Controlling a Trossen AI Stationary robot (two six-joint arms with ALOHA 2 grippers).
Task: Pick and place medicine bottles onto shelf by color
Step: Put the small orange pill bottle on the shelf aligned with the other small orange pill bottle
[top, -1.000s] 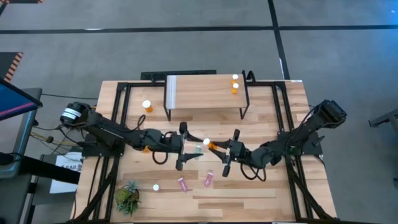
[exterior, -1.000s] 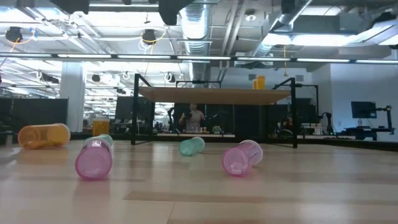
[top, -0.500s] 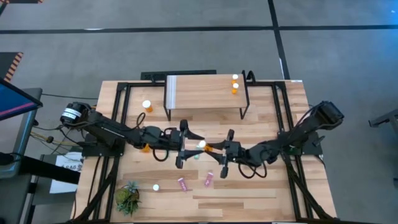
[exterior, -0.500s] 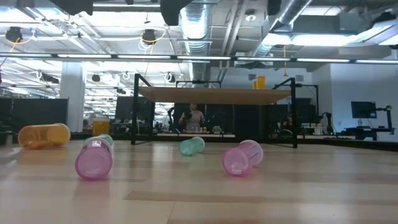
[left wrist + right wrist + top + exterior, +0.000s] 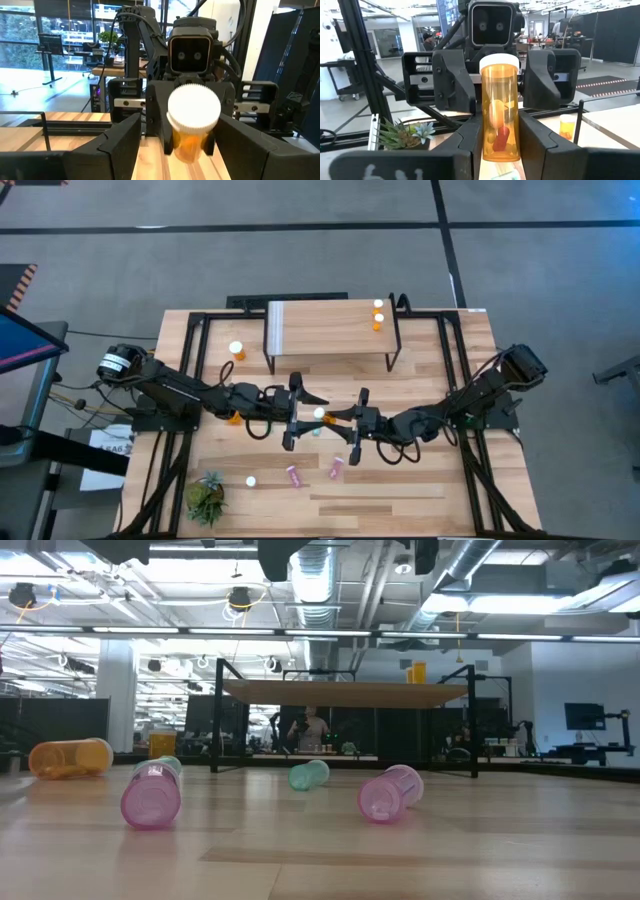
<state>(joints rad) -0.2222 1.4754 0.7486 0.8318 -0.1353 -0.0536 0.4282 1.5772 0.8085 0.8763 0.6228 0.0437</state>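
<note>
An orange medicine bottle [image 5: 327, 417] with a white cap [image 5: 194, 110] hangs tilted, cap end up, above the table's middle, my right gripper [image 5: 340, 421] shut on it. Its cap leans toward my left gripper [image 5: 306, 416]. That gripper is open and level, with a finger [image 5: 452, 82] standing on either side of the cap, apart from it. The shelf [image 5: 320, 330] stands at the far middle, with two orange bottles [image 5: 377, 314] upright on its right end. Two pink bottles [image 5: 336, 469] and a teal one [image 5: 316, 431] lie on their sides on the table. My right gripper pinches the orange bottle's body [image 5: 500, 142] between its two fingers, at the end away from the cap. The fingers [image 5: 536, 142] come level from the table's right and lie at a slant to the bottle. The bottle is lifted clear, held tilted, its cap end free.
Another orange bottle [image 5: 237, 351] stands left of the shelf. A small green plant [image 5: 205, 498] and a white-capped bottle [image 5: 250, 480] sit at the near left. In the low view an orange bottle [image 5: 70, 757] lies far left, and pink bottles [image 5: 150, 797] lie nearer.
My right gripper has gone toward the table's left with the orange bottle, bringing its cap in between my left gripper's open fingers. The bottle stays tilted, cap end up, and clear of the table.
</note>
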